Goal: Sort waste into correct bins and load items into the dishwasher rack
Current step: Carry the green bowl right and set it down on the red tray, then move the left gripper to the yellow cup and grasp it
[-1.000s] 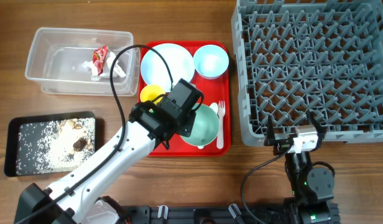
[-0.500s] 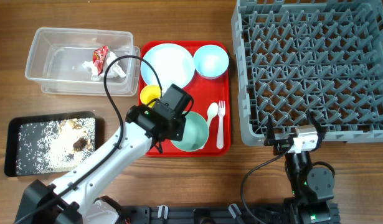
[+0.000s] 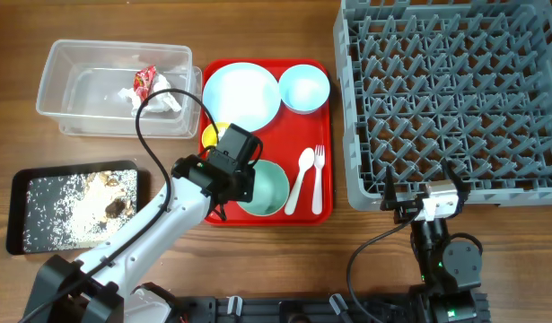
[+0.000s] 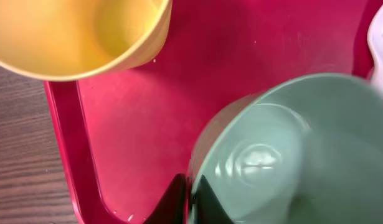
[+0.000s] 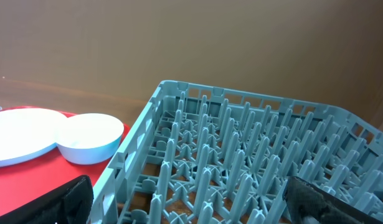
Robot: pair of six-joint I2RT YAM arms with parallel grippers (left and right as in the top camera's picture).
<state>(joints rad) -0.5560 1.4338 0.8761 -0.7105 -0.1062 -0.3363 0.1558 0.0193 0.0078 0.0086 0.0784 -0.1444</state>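
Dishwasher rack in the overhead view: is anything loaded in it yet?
No, the dishwasher rack shows only bare pegs and grid floor.

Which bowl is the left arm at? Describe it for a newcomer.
Find the red serving tray left of the grey rack. At its near edge, beside the white spoon, sits the pale green bowl; the other bowl is pale blue, at the far corner.

Yellow cup [image 3: 210, 135] half hidden under left arm [image 3: 168, 224] — green bowl [image 4: 291, 155] blurred, cropped.
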